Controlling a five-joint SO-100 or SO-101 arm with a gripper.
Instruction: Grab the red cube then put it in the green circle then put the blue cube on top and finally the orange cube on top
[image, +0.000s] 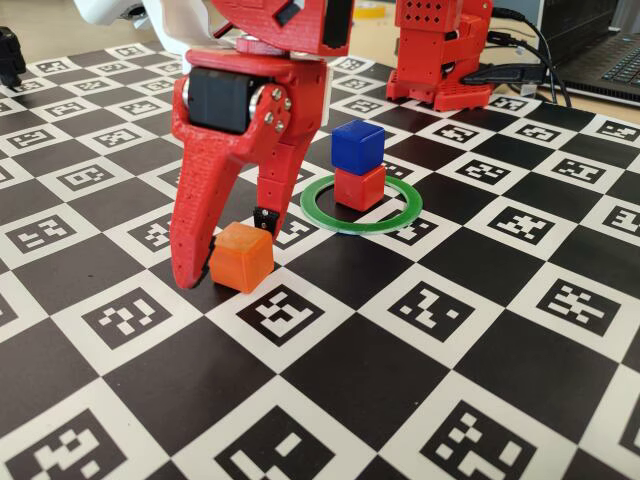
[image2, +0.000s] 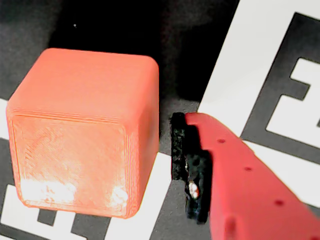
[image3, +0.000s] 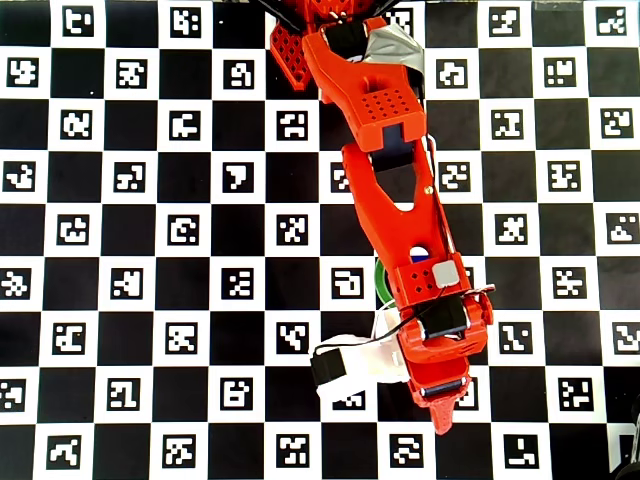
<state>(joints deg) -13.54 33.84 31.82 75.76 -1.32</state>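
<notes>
**Now the orange cube sits between the fingers**

Down at the table (image: 420, 360), the end effector (image: 232, 262) has its two fingers spread apart — one broad red finger on the left side of the orange cube (image: 242, 257) in the fixed view, one thin finger with a dark pad just behind and to the right of it. The cube rests on the checkered marker board. In the wrist view the orange cube (image2: 82, 132) fills the left half, and the padded fingertip (image2: 190, 170) stands just beside its right face with a narrow dark gap showing between them, so the end effector is open and grips nothing. Whether the broad finger touches the cube cannot be told.

To the right and farther back in the fixed view, the green circle (image: 392, 221) lies flat on the board. Inside it stands the red cube (image: 360, 187), and the blue cube (image: 358, 147) sits squarely on top of it — a neat two-cube stack. In the overhead view the arm (image3: 395, 190) covers nearly all of this; only a sliver of the green circle (image3: 379, 281) shows at the arm's left edge.
</notes>
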